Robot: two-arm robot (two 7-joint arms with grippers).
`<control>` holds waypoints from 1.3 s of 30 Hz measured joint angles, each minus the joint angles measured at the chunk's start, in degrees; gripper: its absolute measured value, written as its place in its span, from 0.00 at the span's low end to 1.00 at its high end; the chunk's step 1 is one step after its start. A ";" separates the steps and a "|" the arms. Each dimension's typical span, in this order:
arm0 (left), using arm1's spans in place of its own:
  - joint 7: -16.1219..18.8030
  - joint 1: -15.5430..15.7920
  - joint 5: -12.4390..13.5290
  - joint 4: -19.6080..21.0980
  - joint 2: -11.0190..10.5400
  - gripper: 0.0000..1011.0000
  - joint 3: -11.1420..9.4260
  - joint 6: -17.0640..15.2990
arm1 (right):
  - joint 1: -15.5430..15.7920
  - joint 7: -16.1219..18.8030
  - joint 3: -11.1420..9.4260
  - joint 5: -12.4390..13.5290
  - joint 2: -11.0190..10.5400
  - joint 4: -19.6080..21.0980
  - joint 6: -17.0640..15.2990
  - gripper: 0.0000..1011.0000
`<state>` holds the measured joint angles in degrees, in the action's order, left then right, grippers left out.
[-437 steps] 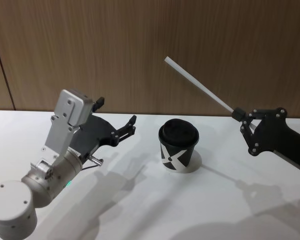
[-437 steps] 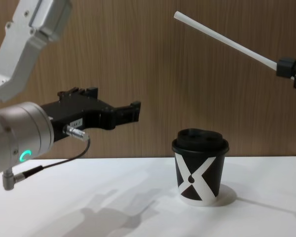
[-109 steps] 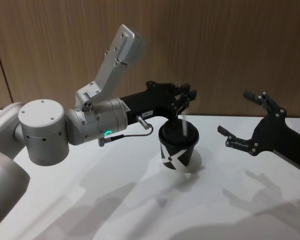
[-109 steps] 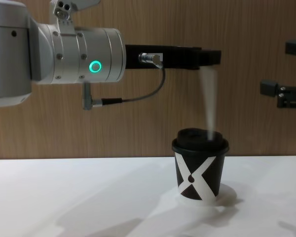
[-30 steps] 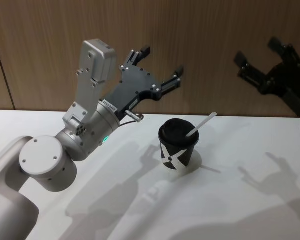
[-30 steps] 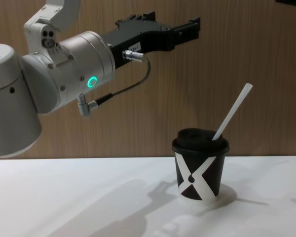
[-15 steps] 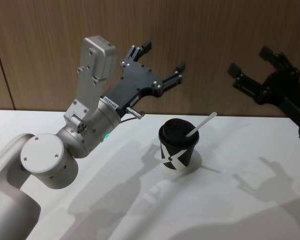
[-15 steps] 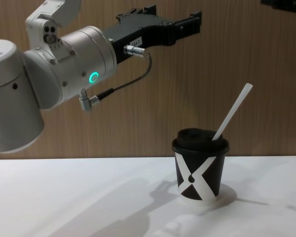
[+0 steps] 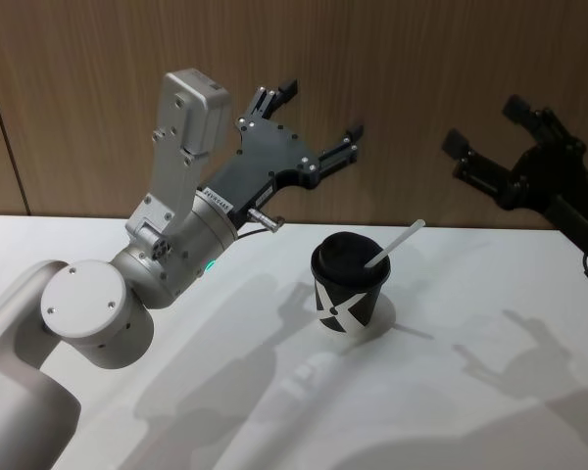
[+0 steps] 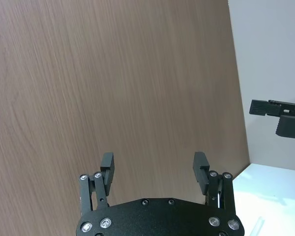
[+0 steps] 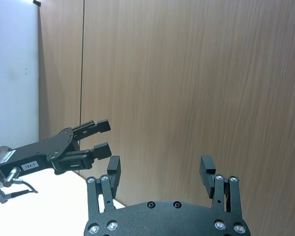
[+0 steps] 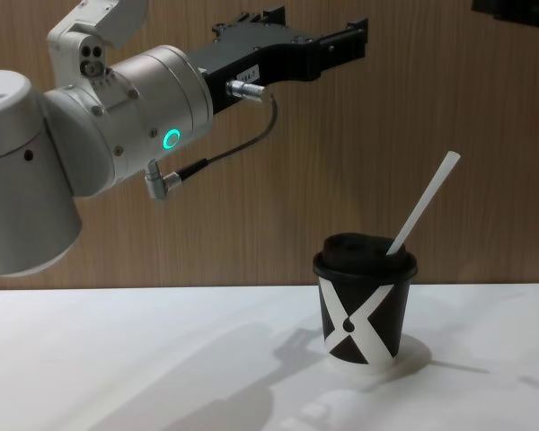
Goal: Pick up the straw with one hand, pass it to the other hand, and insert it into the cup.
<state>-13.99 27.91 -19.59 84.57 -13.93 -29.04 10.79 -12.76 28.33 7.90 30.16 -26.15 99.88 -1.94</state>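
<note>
Straw point(image 9: 394, 245): stood in cup point(image 9: 349, 294) lid, leaned to right side.
Left gripper point(image 9: 309, 125): raised above cup, spread wide, empty.
Right gripper point(image 9: 498, 139): raised at right, spread, empty.
Handling (est.): light, thin, crushable; pinch softly at mid-length.

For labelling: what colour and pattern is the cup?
Black cup with a large white X-like mark and a black lid; clearest in the chest view.
</note>
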 joint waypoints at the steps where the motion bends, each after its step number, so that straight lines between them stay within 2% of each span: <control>1: -0.01 0.01 0.01 0.00 0.01 0.99 0.01 0.01 | 0.01 0.05 0.01 0.03 -0.02 0.01 -0.01 0.99; 39: -0.05 0.05 0.11 0.00 0.08 0.99 0.03 0.08 | 0.10 0.34 0.11 0.31 -0.23 0.07 -0.09 0.99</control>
<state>-14.04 27.95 -19.48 84.57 -13.85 -29.01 10.87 -12.66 28.67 8.01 30.47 -26.38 99.95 -2.03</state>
